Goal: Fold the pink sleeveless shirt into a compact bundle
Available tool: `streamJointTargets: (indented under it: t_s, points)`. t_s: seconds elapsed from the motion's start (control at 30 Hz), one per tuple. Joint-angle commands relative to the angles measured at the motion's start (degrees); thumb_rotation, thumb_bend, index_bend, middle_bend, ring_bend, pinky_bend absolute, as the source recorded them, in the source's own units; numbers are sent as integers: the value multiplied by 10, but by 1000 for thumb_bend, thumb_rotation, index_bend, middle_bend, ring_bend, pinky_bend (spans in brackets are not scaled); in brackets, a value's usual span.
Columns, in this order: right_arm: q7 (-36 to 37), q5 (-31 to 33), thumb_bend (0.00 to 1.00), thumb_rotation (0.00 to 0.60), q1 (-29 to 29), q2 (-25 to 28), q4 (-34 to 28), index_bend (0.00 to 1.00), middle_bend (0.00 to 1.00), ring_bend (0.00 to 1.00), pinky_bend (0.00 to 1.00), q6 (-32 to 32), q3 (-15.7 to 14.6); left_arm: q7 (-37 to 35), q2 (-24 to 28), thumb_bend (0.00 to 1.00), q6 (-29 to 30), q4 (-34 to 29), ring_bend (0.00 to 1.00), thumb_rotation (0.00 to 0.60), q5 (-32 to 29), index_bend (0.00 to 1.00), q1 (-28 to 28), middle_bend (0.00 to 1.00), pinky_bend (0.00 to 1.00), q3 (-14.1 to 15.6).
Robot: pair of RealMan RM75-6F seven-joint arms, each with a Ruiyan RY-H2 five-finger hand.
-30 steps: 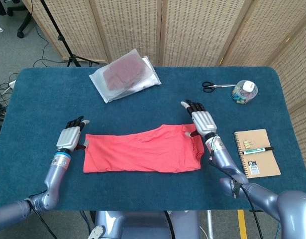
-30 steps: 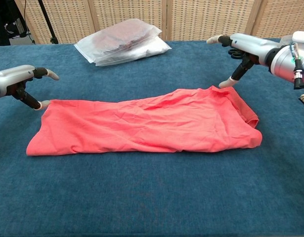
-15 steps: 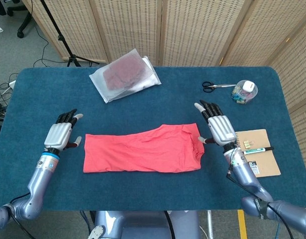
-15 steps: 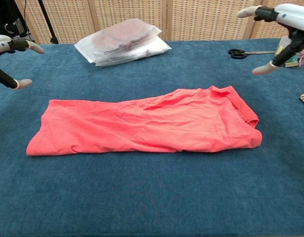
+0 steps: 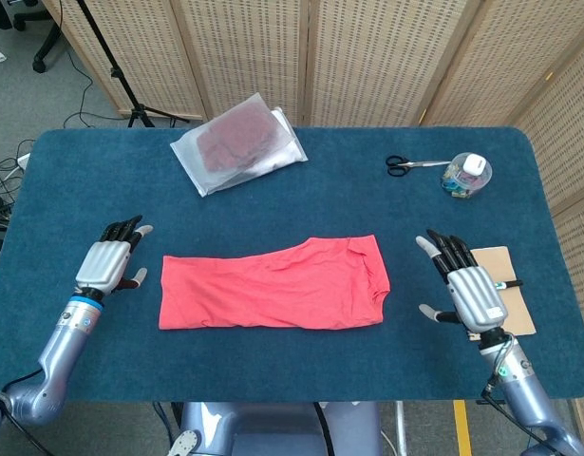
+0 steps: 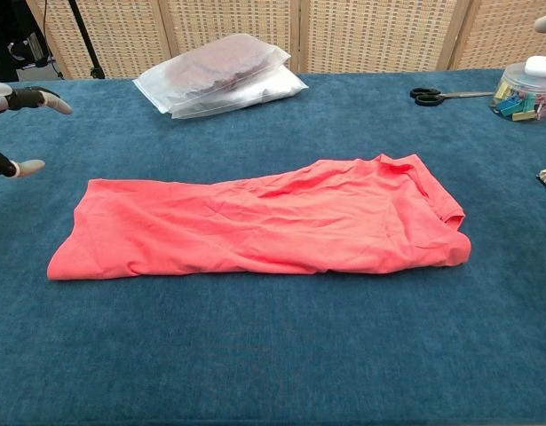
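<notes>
The pink shirt lies folded in a long strip — left hand and right hand empty, fingers spread.

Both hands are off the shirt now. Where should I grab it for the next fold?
Probably the short ends: the pink shirt lies as a long flat strip. Bring the right robot hand to its right edge and the left robot hand to its left edge, pinching each from outside.

Even, bright, diffuse light; both views sharp.
No glare on the table, only soft shadows under the shirt edge; plastic bag shows mild sheen, corners slightly stretched.
</notes>
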Motion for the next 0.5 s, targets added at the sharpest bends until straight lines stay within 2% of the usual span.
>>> streamJointTargets:
  t_s: [0.03,0.23,0.5]
  points:
    - [12,-38,0,600,-32,2,3,0,0,0,0,44,-19,7,-14,384,-15,13,0,600,-16,13,-10,0,0,-2]
    - [30,-74,0,600,-54,-12,27,0,0,0,0,80,-29,33,-43,386,-40,44,0,600,-58,103,-29,0,0,-8]
    - [47,-81,0,600,-57,-20,52,0,0,0,0,77,-24,54,-73,389,-66,78,0,600,-105,282,-52,0,0,-16]
